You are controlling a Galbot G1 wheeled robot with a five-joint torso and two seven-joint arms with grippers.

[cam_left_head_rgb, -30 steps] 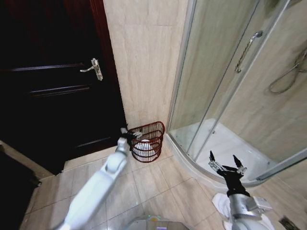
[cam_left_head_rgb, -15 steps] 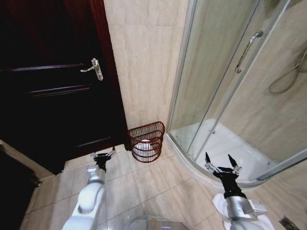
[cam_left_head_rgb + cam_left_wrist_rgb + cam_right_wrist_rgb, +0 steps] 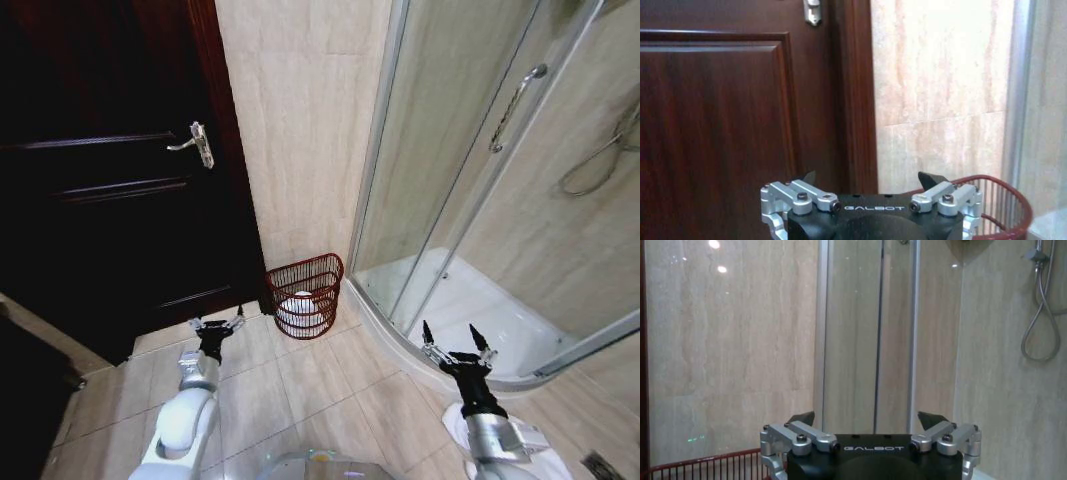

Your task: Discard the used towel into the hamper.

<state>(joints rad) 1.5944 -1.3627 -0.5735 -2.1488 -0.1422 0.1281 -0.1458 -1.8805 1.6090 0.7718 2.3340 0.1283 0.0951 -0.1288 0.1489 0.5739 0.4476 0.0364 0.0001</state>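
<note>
1. Reads "GALBOT" in pale letters on the black housing of each wrist, between bright metal finger linkages with small screws.
2. Left pincer (image 3: 216, 325) spread open and empty, dark tips apart, low over the tiled floor (image 3: 300, 385) in front of the dark wooden door (image 3: 110, 190), near the hamper but not touching it.
3. Right pincer (image 3: 456, 343) likewise splayed open, holding nothing, raised near the curved white shower tray (image 3: 470, 300).
4. Hamper (image 3: 306, 294) on the floor in the corner where the door frame meets the marbled beige wall tile (image 3: 300, 120), just beside the shower enclosure's curved base; round, dark red-brown wire, open weave of thin vertical rods with horizontal ring bands, narrowing toward the base.
5. White towel (image 3: 301, 304) bundled inside the hamper, visible through the wires.
6. Red wire rim also at the edge of the left wrist view (image 3: 997, 207), beyond the open pincer (image 3: 870, 181).
7. Silver lever handle (image 3: 195, 143) on the door; glossy glass shower panel (image 3: 450, 160) with a chrome bar handle (image 3: 515, 105); hose looped on the wall behind.
</note>
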